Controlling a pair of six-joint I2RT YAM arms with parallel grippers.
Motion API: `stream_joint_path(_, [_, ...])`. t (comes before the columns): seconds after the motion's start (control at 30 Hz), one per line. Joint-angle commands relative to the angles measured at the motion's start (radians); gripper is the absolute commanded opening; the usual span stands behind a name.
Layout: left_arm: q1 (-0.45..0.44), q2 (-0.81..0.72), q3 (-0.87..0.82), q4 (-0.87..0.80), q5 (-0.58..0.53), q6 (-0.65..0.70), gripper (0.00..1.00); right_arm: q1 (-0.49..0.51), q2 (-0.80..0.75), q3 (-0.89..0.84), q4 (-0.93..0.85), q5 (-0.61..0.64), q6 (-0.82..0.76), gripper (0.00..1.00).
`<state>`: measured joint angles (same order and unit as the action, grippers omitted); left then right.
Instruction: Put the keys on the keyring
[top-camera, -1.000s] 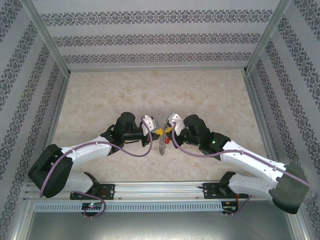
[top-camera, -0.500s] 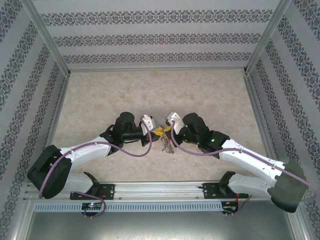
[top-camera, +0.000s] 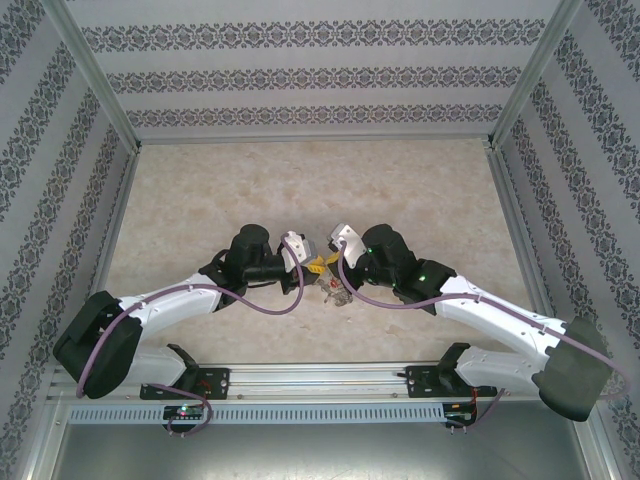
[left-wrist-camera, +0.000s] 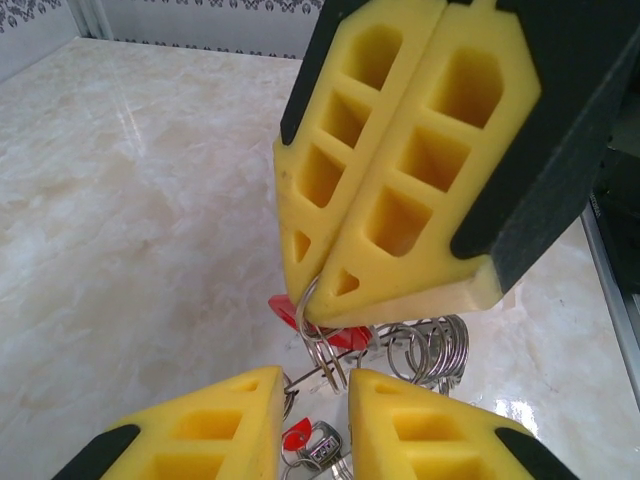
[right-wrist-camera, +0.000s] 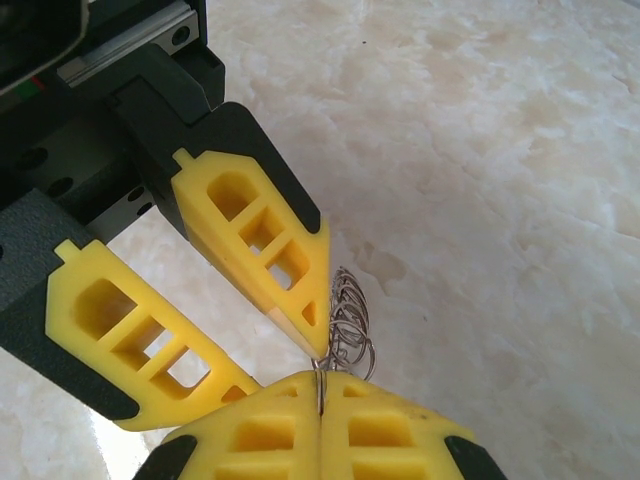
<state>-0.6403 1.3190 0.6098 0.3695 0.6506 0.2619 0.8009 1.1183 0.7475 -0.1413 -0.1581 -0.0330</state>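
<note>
The keyring (left-wrist-camera: 430, 350) is a bundle of silvery wire loops, hanging just above the marble table (top-camera: 300, 190). My right gripper (right-wrist-camera: 320, 382) is shut on one of its wire loops, and the other loops (right-wrist-camera: 350, 315) fan out beyond the tips. In the left wrist view the right gripper (left-wrist-camera: 315, 308) comes in from above. My left gripper (left-wrist-camera: 315, 395) stands open just below it, with wire passing through the gap unpinched. A red key head (left-wrist-camera: 335, 330) lies behind the loops. A second small red-headed key (left-wrist-camera: 297, 436) hangs lower. From above, both grippers meet over the keyring (top-camera: 336, 288).
Patterned walls and a metal frame (top-camera: 95, 90) enclose the table on three sides. The mounting rail (top-camera: 320, 380) runs along the near edge behind both arms. Open marble stretches toward the far wall.
My left gripper has gone from shut to open. The keyring bundle has shifted down and to the right under the right gripper, which edged left.
</note>
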Motion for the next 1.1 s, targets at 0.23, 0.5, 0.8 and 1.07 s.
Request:
stream_joint_path(0.23, [-0.005, -0.005, 0.007, -0.023, 0.005, 0.037, 0.27, 0.001, 0.0, 0.034, 0.037, -0.015, -0.015, 0.0])
stream_joint_path(0.5, [-0.019, 0.015, 0.008, 0.015, -0.021, 0.021, 0.28, 0.001, 0.002, 0.038, 0.035, -0.025, -0.013, 0.0])
stream_joint_path(0.8, [-0.024, 0.027, 0.018, 0.045, -0.025, 0.008, 0.27, 0.001, -0.001, 0.033, 0.03, -0.037, -0.006, 0.0])
stream_joint_path(1.07, [-0.024, 0.022, 0.023, 0.047, -0.019, 0.001, 0.22, 0.001, -0.003, 0.027, 0.031, -0.038, -0.003, 0.0])
